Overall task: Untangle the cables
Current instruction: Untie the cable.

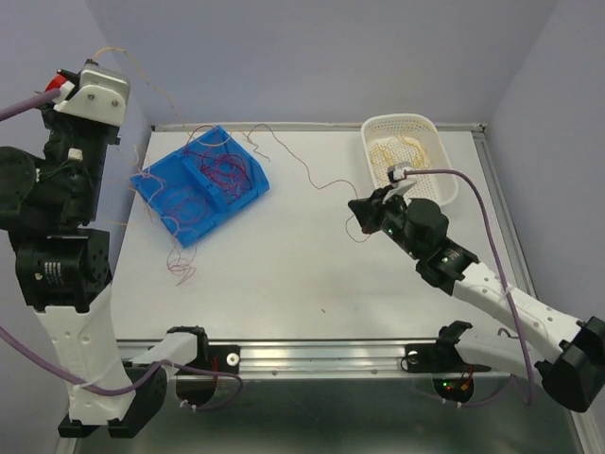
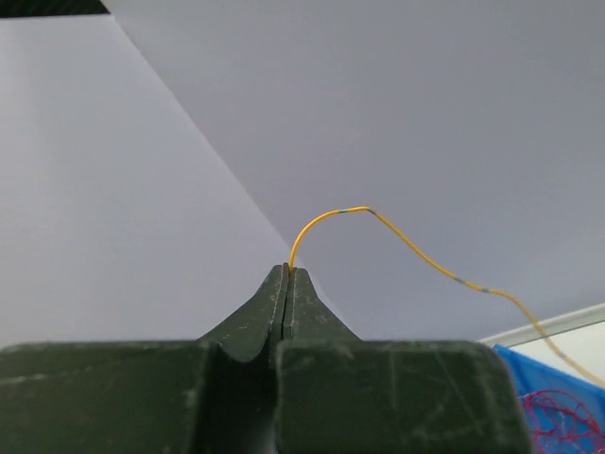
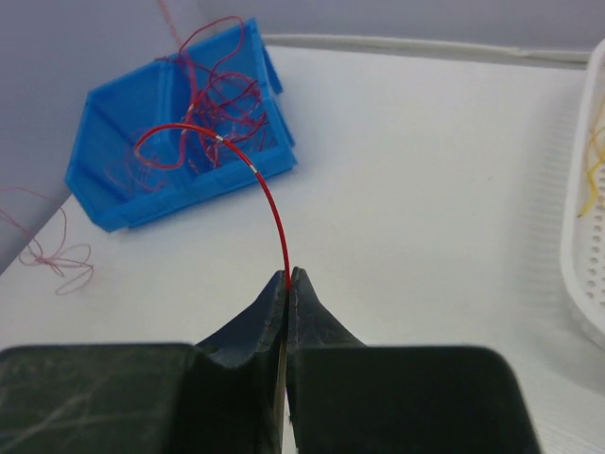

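Tabletop; blue bin holds red cables; basket, yellow cables.

White plastic link shells alternate with black cylindrical joint housings, and thick mauve-purple cables run alongside. The left end effector and right end effector have dark, scuffed wedge fingers. A tiny green light glows at five o'clock.

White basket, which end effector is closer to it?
Right. The right end effector sits just off the basket's left side; the left end effector is raised past the table's far left corner.
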